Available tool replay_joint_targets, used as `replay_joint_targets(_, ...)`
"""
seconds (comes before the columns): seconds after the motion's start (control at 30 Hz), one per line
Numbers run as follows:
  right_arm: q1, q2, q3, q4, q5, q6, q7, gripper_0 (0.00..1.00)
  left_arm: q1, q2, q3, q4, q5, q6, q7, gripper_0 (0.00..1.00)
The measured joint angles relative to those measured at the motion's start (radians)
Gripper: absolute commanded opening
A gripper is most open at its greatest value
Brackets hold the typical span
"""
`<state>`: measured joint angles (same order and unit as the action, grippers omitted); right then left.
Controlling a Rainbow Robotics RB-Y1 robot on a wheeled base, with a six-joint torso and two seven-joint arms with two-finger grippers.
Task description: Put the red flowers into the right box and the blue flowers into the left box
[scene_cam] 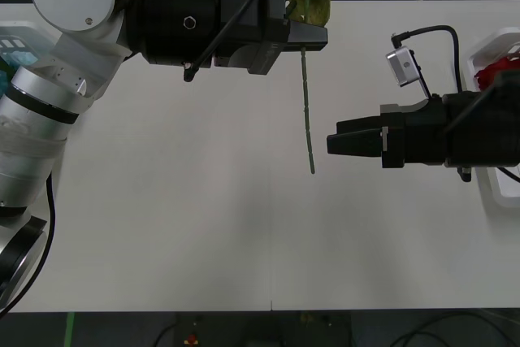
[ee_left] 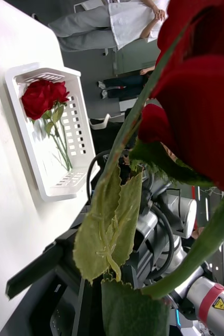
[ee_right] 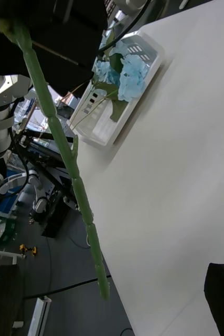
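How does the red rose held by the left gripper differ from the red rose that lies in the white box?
The held red rose hangs above the table at the left gripper, its stem pointing down over the tabletop; the rose in the right box lies flat inside the tray. The held rose is clear of any box; the other is already sorted. Both have deep red blooms and green stems.

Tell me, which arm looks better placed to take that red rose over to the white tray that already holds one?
Probably the right. Its tool hovers beside the dangling thin green stem, near the white plastic tray, while the left tool holds the rose high up.
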<state>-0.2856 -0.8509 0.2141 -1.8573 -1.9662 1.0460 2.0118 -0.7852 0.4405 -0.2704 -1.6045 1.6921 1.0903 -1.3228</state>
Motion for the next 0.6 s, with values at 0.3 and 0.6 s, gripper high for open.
replay_joint_targets(0.3,0.000,0.033,0.073,-0.004,0.000,-0.052,-0.001,0.99,0.000,0.000,0.000,0.000,0.000,0.000,0.000,0.00)
replay_joint_targets(0.6,-0.003,0.093,0.073,-0.004,0.029,-0.062,-0.013,0.84,0.000,0.000,0.000,0.000,0.000,0.000,0.000,0.00)
